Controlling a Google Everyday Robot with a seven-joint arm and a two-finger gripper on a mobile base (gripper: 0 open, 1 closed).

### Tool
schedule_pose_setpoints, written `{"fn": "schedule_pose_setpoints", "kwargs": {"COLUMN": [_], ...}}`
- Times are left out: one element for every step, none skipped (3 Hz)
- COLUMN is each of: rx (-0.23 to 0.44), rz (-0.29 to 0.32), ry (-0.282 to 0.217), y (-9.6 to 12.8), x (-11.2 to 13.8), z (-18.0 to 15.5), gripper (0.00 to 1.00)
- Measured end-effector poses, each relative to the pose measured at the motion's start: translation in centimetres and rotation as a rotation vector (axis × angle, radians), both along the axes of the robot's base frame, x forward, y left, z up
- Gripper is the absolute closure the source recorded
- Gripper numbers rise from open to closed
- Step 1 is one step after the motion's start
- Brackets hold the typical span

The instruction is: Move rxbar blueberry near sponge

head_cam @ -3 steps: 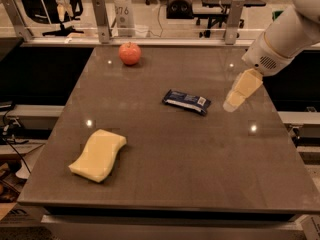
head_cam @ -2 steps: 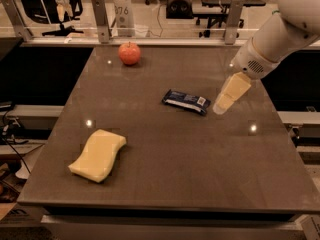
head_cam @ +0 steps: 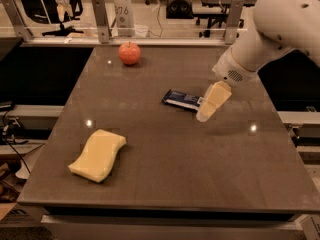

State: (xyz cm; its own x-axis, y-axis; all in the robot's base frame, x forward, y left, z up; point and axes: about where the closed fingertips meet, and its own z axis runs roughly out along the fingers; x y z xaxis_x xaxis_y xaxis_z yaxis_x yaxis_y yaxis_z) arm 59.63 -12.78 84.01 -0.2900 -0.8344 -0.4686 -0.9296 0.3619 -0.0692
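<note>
The rxbar blueberry (head_cam: 182, 100) is a dark blue flat bar lying near the middle of the brown table (head_cam: 165, 179). The sponge (head_cam: 98, 154) is a pale yellow wavy slab lying near the table's front left. My gripper (head_cam: 206, 113) comes in from the right on a white arm; its yellowish fingers point down and left, with the tips right at the bar's right end, slightly over it. The sponge is far to the left and nearer the front than the gripper and the bar.
A red apple (head_cam: 129, 53) sits near the table's back edge, left of centre. Metal posts and a rail (head_cam: 100, 19) stand behind the table. The table's right edge is close behind the arm.
My gripper has moved left and down toward the bar, from well right of it to its right end. The bar, sponge and apple have not moved.
</note>
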Motion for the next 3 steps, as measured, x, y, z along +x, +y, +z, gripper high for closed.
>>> {"fn": "schedule_pose_setpoints", "kwargs": {"rx": [0.006,0.005,0.005], "rz": [0.023,0.037,0.038], "ry": [0.014,0.03,0.031], "y": [1.4,2.4,2.5], "x": [0.2,0.3,0.4], "z": [-1.2,-2.2,-2.3], "gripper": [0.0,0.0,0.0]}}
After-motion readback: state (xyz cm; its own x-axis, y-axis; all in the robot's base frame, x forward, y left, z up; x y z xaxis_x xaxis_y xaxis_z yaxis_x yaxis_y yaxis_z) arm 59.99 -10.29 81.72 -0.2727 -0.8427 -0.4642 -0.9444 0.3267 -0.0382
